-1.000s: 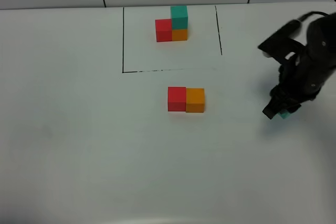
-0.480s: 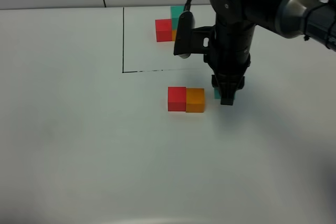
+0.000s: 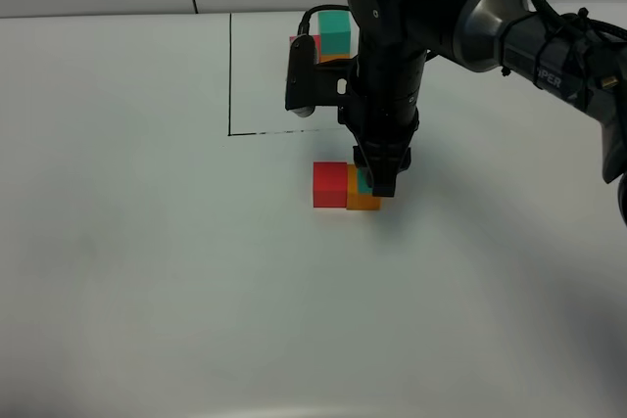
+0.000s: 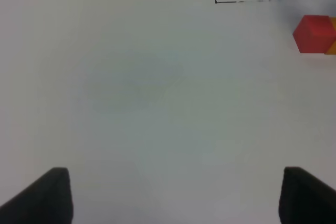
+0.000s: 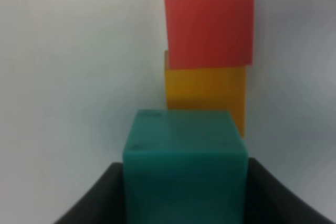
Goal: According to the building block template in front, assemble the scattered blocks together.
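soft, even light falls from above on the matte white desk (image 3: 147, 271), bright and flat. the black robot arm (image 3: 392, 66) throws only a pale, fuzzy shadow by the loose red cube (image 3: 330, 185) and orange cube (image 3: 364, 203). up close in the right wrist view, the small teal plastic cube (image 5: 185, 166) is blurred, its edges smeared. the desk's near edge washes out whitish.

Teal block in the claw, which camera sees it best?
The right wrist view: the teal block fills the lower middle of the picture, close up. The high view shows only a small, mostly hidden sliver. The left wrist view doesn't show it.
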